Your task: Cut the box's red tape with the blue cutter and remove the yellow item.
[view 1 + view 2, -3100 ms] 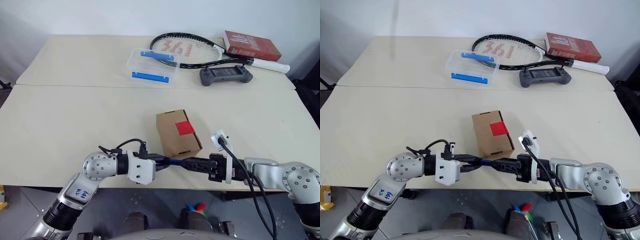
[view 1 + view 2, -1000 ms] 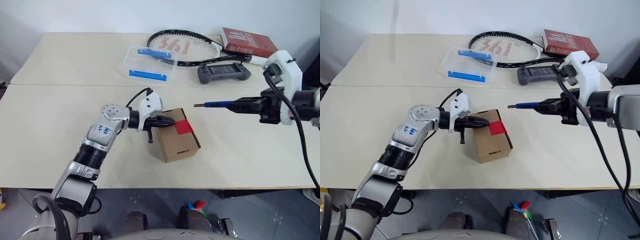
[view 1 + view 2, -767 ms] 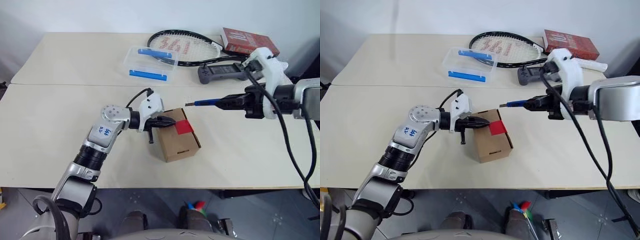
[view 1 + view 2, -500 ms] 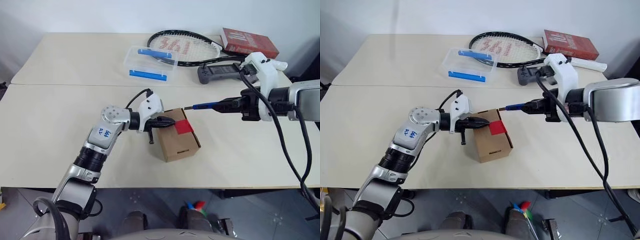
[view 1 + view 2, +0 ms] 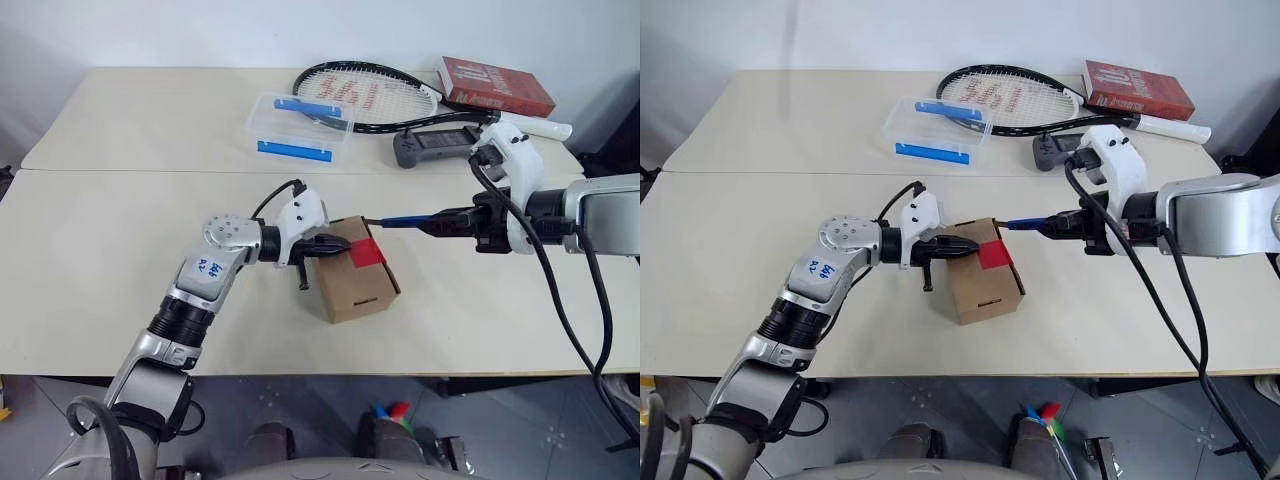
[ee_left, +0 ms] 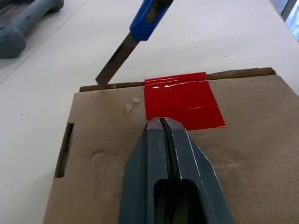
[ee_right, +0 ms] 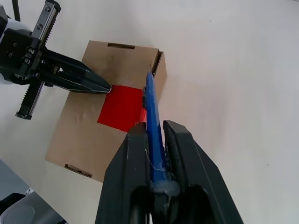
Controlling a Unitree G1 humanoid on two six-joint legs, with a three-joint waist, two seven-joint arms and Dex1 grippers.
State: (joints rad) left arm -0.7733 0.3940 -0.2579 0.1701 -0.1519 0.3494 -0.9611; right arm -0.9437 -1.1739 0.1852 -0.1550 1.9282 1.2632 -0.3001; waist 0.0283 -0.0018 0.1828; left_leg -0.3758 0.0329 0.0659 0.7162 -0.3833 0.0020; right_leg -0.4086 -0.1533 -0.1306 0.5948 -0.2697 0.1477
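The brown box (image 5: 355,280) sits near the table's middle with the red tape (image 5: 367,253) on its top face. My left gripper (image 6: 161,122) is shut, and its tips press on the box top at the tape's near edge. My right gripper (image 7: 156,127) is shut on the blue cutter (image 7: 152,107) and comes in from the right. The cutter's grey blade (image 6: 117,60) slants down, and its tip is at the box's far top edge, just beside the tape. The yellow item just shows at the bottom left.
At the back of the table lie a clear plastic case with blue clips (image 5: 300,128), a tennis racket (image 5: 365,95), a grey controller (image 5: 440,148) and a red book (image 5: 497,85). The table's front edge runs close in front of the box.
My right gripper has carried the cutter left and down, bringing the blade tip from open air to the box's top edge. The left gripper has stayed on the box.
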